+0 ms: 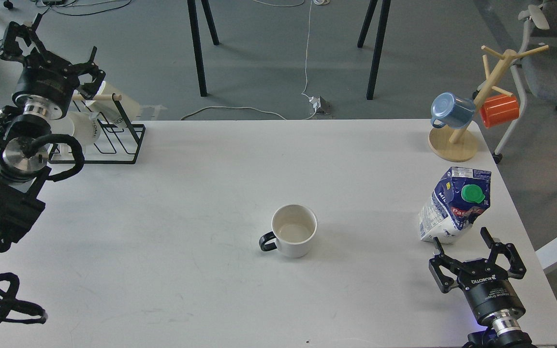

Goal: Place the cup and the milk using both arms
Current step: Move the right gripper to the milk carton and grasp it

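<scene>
A white cup [294, 230] with a black handle stands upright and empty at the middle of the white table [186, 203]. A blue and white milk carton [455, 205] with a green cap stands near the table's right edge. My right gripper [461, 238] is open, just in front of the carton, its fingers pointing at the carton's base without holding it. My left gripper [49, 48] is open and empty, raised at the far left above the black wire rack [109, 137], far from the cup.
A wooden mug tree [472, 96] at the back right holds a blue mug [450, 110] and an orange mug [499, 110]. The wire rack at the back left holds white cups [114, 99]. Chair and table legs stand beyond the table.
</scene>
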You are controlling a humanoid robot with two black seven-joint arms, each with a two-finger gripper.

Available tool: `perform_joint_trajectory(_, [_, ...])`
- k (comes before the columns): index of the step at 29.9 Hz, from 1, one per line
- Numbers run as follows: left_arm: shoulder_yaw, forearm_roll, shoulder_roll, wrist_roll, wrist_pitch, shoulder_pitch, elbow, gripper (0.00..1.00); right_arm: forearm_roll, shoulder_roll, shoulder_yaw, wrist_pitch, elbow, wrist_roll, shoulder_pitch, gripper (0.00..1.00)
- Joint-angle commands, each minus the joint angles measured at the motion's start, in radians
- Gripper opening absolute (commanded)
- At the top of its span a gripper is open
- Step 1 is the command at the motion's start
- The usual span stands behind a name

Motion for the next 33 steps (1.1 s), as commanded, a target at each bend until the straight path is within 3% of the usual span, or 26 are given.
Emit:
perform_joint_trajectory(1, [0.001, 0.0, 0.0, 0.002, -0.003, 0.0, 0.0, 0.99, 0.002, 0.0, 0.01, 0.0, 0.0, 0.001, 0.005, 0.97])
perform_joint_trajectory(18, [0.005, 0.001, 0.008, -0.002, -0.008, 0.002, 0.0, 0.99, 0.001, 0.012, 0.019, 0.0, -0.006, 0.003, 0.091, 0.94])
perform_joint_trajectory(25, [0.006, 0.001, 0.005, -0.003, -0.006, 0.003, 0.0, 0.99, 0.001, 0.011, 0.02, 0.0, -0.007, 0.003, 0.115, 0.63])
perform_joint_trajectory(28, [0.006, 0.001, 0.005, -0.003, -0.006, 0.005, 0.0, 0.99, 0.001, 0.011, 0.019, 0.0, -0.006, 0.003, 0.109, 0.56])
perform_joint_trajectory(31, [0.006, 0.001, 0.006, -0.003, -0.006, 0.009, 0.0, 0.99, -0.001, 0.011, 0.013, 0.0, -0.006, 0.003, 0.095, 0.55])
perform_joint_trajectory(33, [0.006, 0.001, 0.006, -0.003, -0.006, 0.015, 0.0, 0.99, 0.001, 0.011, 0.011, 0.0, -0.001, 0.003, 0.079, 0.49])
